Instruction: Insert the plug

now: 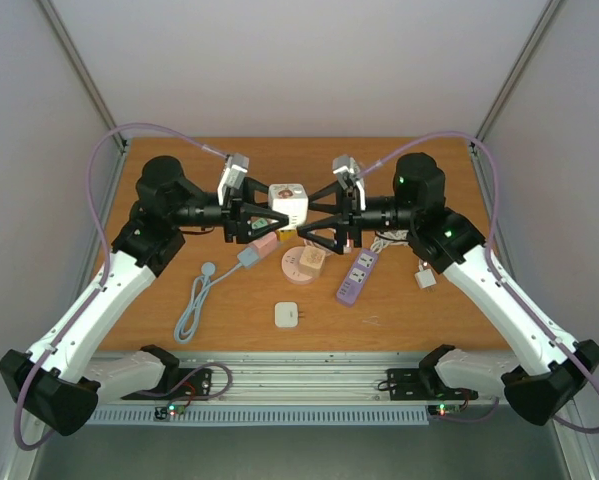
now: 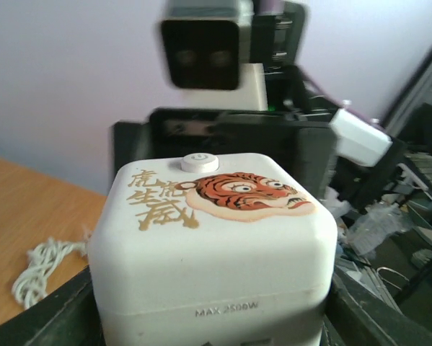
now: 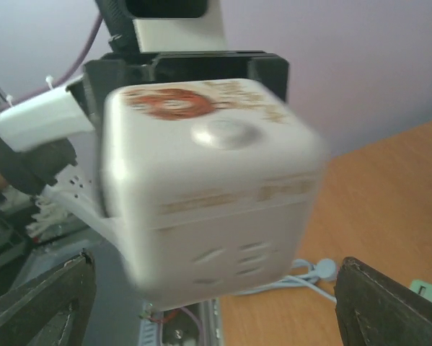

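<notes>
Overhead, two arms meet above the middle of a wooden table (image 1: pixel 379 325), with a white cube socket (image 1: pixel 287 203) bearing a tiger print between them. The left gripper (image 1: pixel 264 218) is clamped on the cube, its fingers (image 2: pixel 64 317) pressed against both lower sides. The right gripper (image 1: pixel 315 222) faces it spread wide, its own fingers (image 3: pixel 42 303) clear of the cube on either side. A pale-blue plug (image 1: pixel 250 258) on a looped cable (image 1: pixel 192 310) lies on the table just beside a pink adapter (image 1: pixel 265 243). A purple power strip (image 1: pixel 357 277) lies nearer the right arm.
</notes>
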Available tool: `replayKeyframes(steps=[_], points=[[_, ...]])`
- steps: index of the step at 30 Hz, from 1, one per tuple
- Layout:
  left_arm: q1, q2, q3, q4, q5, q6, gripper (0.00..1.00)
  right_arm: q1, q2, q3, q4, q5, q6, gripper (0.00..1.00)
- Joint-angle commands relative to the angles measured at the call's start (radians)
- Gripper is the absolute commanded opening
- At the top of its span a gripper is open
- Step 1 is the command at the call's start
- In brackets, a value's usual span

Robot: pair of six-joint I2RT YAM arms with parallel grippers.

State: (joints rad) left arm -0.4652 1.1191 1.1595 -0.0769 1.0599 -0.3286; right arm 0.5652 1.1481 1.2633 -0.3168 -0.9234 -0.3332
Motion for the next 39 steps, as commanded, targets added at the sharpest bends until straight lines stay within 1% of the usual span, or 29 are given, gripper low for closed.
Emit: replayKeyframes(steps=[1,4,7,11,16,18,20,21,25,26,27,29,33,35,37,39], points=[[-0.001,-0.014,0.004,0.244,0.129,-0.069,0.4,-0.001,0.059,0.063,0.055,-0.083,0.144,0.9],[-0.001,-0.01,-0.002,0.264,0.146,-0.086,0.4,0.003,0.08,0.073,0.082,-0.12,0.137,0.87],[-0.001,-0.007,-0.015,0.291,0.152,-0.122,0.4,0.005,0.109,0.097,0.114,-0.213,0.141,0.78],[-0.001,0.0,-0.017,0.301,0.153,-0.143,0.41,0.007,0.15,0.162,0.042,-0.268,0.104,0.68],[-0.001,0.007,-0.008,0.263,0.128,-0.151,0.44,0.009,0.163,0.189,-0.019,-0.252,0.056,0.45],[-0.001,0.006,-0.004,0.222,0.1,-0.145,0.48,0.009,0.156,0.185,-0.039,-0.22,0.023,0.38],[-0.001,0.003,0.004,0.156,0.057,-0.124,0.54,0.011,0.144,0.17,-0.05,-0.171,-0.017,0.33],[-0.001,-0.001,0.008,0.114,0.023,-0.116,0.6,0.012,0.134,0.157,-0.043,-0.138,-0.044,0.31],[-0.001,-0.026,0.029,-0.095,-0.156,-0.077,0.9,0.036,0.09,0.098,-0.047,0.003,-0.167,0.27],[-0.001,-0.034,0.034,-0.139,-0.19,-0.075,0.95,0.046,0.084,0.087,-0.054,0.047,-0.206,0.27],[-0.001,-0.043,0.04,-0.196,-0.226,-0.081,0.97,0.061,0.076,0.069,-0.064,0.096,-0.25,0.26],[-0.001,-0.051,0.055,-0.278,-0.28,-0.084,0.99,0.098,0.061,0.04,-0.071,0.203,-0.34,0.25],[-0.001,-0.057,0.1,-0.455,-0.354,-0.063,0.99,0.191,0.066,0.018,-0.101,0.426,-0.504,0.25],[-0.002,-0.054,0.109,-0.536,-0.371,-0.043,0.99,0.244,0.091,0.034,-0.127,0.546,-0.557,0.25],[-0.001,-0.045,0.106,-0.587,-0.385,-0.019,0.99,0.279,0.121,0.055,-0.143,0.633,-0.587,0.25],[-0.001,-0.029,0.104,-0.646,-0.412,0.01,0.96,0.304,0.145,0.067,-0.144,0.688,-0.597,0.24]])
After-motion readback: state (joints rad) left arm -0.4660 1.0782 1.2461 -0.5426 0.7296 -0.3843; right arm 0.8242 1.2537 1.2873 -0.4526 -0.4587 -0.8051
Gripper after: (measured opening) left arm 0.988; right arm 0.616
